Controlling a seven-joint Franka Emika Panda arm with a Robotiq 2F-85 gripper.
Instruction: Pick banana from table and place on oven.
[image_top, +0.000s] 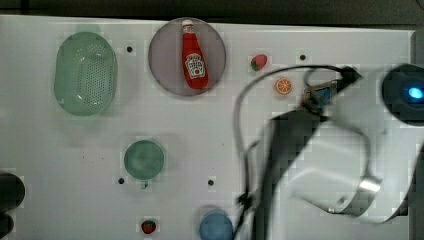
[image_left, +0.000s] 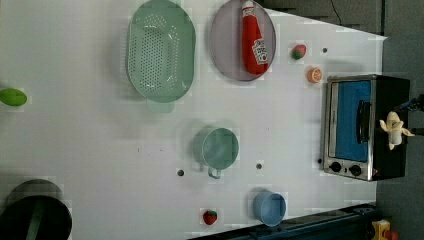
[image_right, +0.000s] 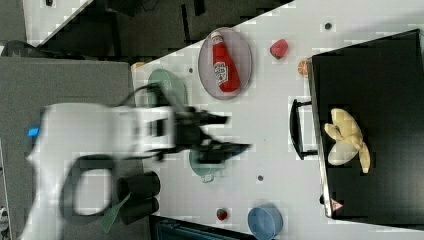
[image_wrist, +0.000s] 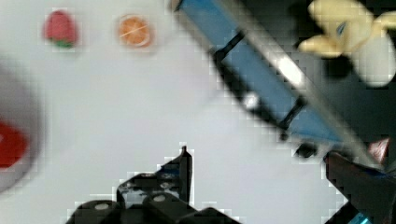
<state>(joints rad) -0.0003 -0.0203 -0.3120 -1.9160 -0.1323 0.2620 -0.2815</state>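
gripper (image_right: 227, 134) released, empty | banana (image_right: 346, 140) on oven (image_right: 380, 100) | ketchup bottle (image_right: 222, 62) label unreadable, maybe heinz

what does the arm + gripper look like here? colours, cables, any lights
White-shelled arm with dark joint sections, and a small blue light on its body. The gripper is black, with two thin black fingers. A thin black cable loops alongside the arm in the top view.

A small pale-yellow, partly peeled toy banana (image_left: 395, 129) lies on the black top of the box-shaped toaster oven (image_left: 362, 127) with its blue-tinted glass door, at the left view's right edge of the white tabletop (image_left: 100, 145).
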